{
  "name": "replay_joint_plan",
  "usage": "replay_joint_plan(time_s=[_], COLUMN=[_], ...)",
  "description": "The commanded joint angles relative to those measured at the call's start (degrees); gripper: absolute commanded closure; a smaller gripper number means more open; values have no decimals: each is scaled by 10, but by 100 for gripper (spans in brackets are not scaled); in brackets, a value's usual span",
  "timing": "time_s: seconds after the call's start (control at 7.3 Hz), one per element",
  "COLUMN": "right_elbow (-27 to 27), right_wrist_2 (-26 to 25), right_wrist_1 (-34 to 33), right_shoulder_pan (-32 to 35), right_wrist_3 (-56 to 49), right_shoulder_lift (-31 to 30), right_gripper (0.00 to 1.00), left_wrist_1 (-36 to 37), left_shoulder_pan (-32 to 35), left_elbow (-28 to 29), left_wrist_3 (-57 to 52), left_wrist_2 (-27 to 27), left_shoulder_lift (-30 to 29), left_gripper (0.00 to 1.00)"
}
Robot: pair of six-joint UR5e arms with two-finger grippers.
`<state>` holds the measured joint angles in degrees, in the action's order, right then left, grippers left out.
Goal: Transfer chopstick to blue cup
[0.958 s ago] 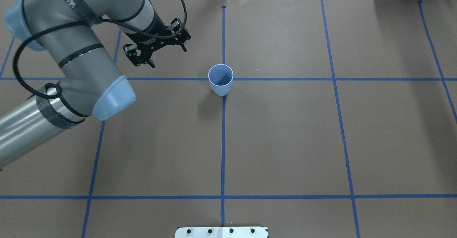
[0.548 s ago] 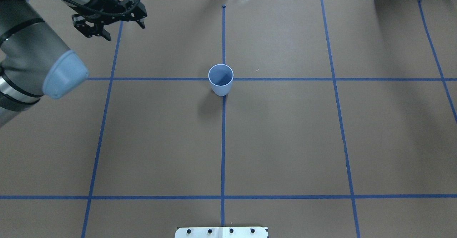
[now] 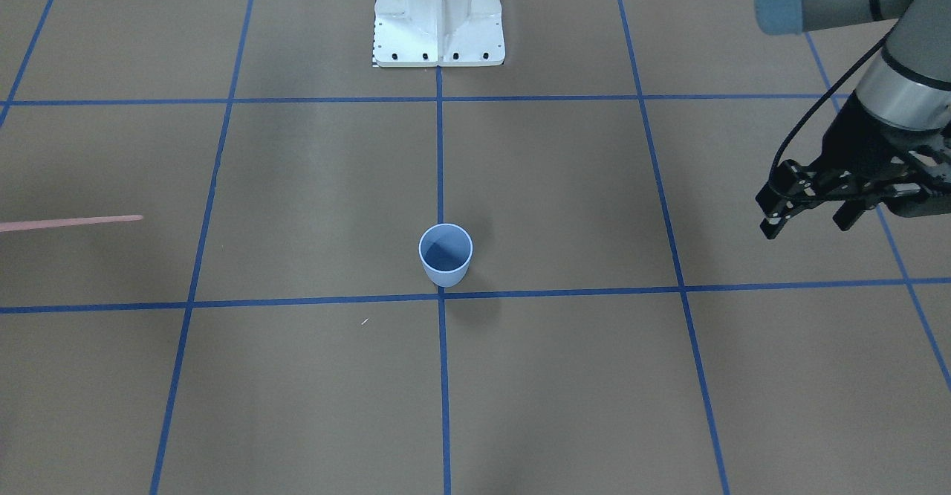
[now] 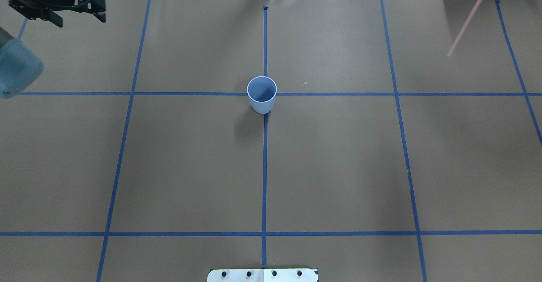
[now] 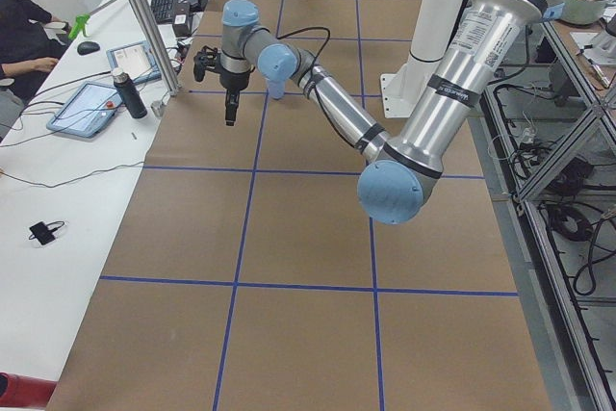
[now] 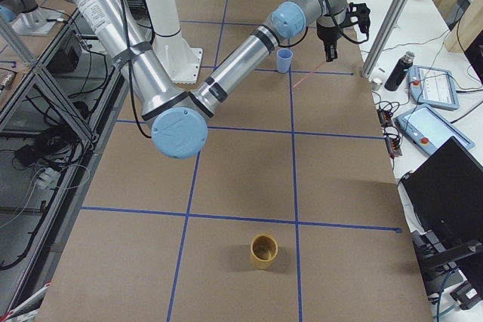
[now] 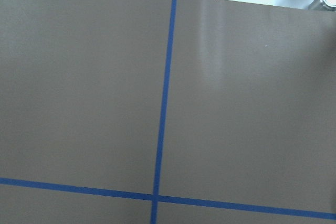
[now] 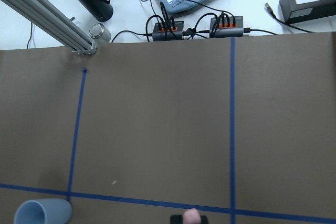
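a: left tool [image 4: 78, 19] has pulled back from beside the blue cup [image 4: 262, 95] to the desk's [image 4: 338, 167] far left corner; the chopstick [image 4: 468, 21] has come in far right.
b: nearest first?
a: cup upright and empty mid-desk. beyond it, left tool wide open, holding nothing (clearing the way, i'd guess).
b: the stick?
a: airborne, slanting down, well apart from the cup; right tool [image 6: 330, 56] seems clamped on its upper end, tip leading.
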<state>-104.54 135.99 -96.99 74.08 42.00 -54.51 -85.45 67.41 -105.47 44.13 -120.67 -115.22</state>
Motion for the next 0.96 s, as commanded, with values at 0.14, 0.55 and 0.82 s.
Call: replay_joint_plan(time_s=[0.14, 0.55, 0.82], right_elbow=[7, 58, 110], right_wrist_2=[-132, -179, -223], right_wrist_1=[-2, -3, -3], right_shoulder_pan=[-157, -201, -237], right_wrist_3=[167, 169, 169], right_shoulder_lift=[98, 161, 213], right_gripper=[100, 100, 100], left_wrist_1=[-4, -2, 0], left_shoulder_pan=[61, 75, 75], left_elbow=[4, 6, 9], left_wrist_3=[-92, -146, -146], left_wrist_2=[-2, -1, -1], left_shoulder_lift=[57, 79, 82], left_gripper=[1, 1, 1])
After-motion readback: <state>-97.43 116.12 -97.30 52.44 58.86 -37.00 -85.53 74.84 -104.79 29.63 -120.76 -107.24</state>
